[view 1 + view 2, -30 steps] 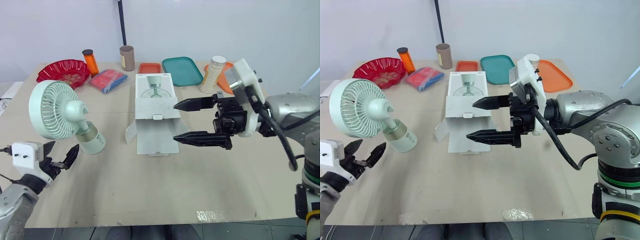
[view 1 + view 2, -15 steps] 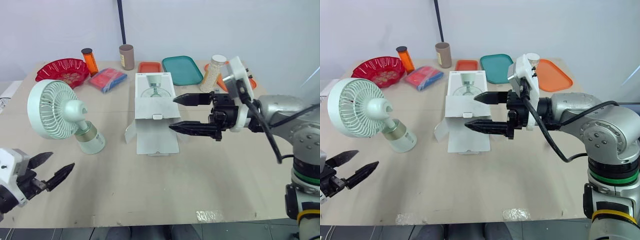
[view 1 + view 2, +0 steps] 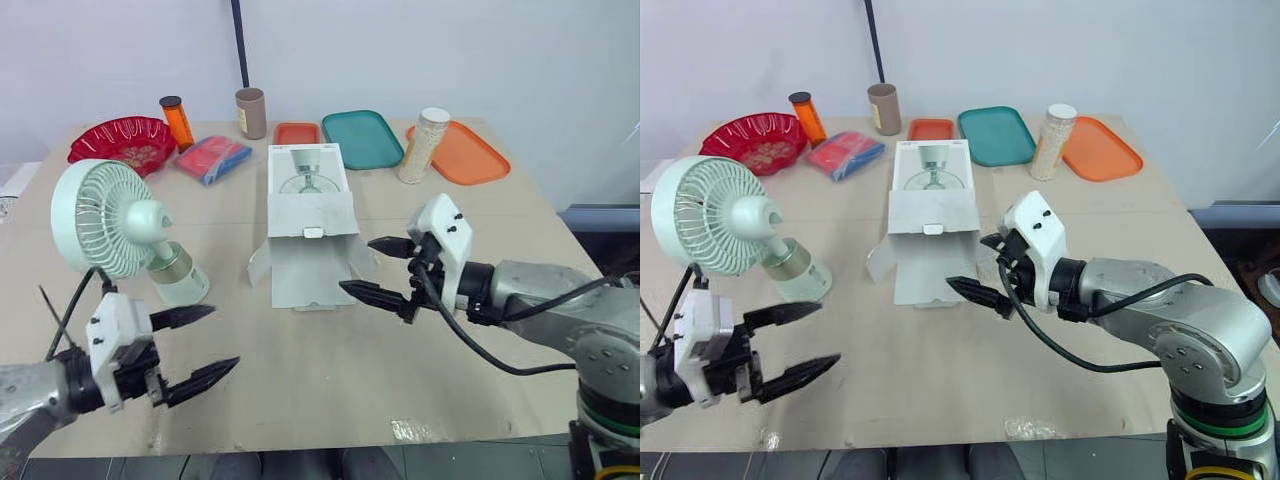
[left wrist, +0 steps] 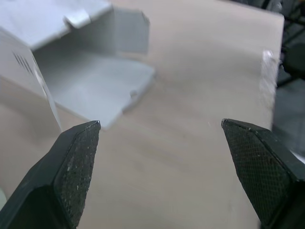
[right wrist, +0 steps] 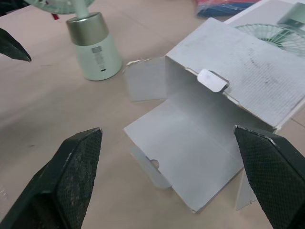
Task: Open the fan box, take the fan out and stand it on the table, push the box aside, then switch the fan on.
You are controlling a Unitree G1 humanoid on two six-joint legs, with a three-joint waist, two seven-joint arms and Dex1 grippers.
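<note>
Both sets of jaws gape wide, empty. The box [image 3: 308, 215] sits mid-frame, flaps [image 3: 312, 285] splayed — shoved leftward, it could topple the fan [image 3: 108, 222] standing at left on the bench [image 3: 330, 375].

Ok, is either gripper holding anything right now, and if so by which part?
Nothing is held. The left gripper and right gripper are both open and empty.

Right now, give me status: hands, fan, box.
Left hand open, empty, near the front edge. Right hand open, by the open flaps of the box. Fan upright on the table, left of box. Box not yet pushed aside.
</note>
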